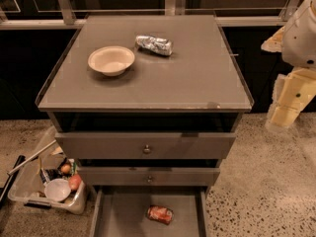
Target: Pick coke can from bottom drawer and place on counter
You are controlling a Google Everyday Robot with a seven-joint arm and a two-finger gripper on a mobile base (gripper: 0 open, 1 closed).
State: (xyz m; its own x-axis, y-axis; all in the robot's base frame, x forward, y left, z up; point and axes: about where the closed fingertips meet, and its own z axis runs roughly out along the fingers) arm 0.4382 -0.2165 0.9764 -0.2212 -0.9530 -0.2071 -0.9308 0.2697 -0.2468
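Observation:
The coke can (pixel 160 214) is small and red with white marks. It lies on its side in the bottom drawer (pixel 123 212), which is pulled open at the foot of the cabinet. The counter (pixel 197 78) is the flat grey-brown cabinet top with a thin raised rim. My arm hangs at the right edge of the view, and its gripper (pixel 282 116) points down beside the counter's right side, above the floor. It is far from the can and holds nothing I can see.
A cream bowl (pixel 111 59) and a dented silver can (pixel 154 45) sit on the back left of the counter. The two upper drawers with round knobs (pixel 146 149) are closed. A clear plastic bin (pixel 29 194) of odds and ends stands on the floor at the left.

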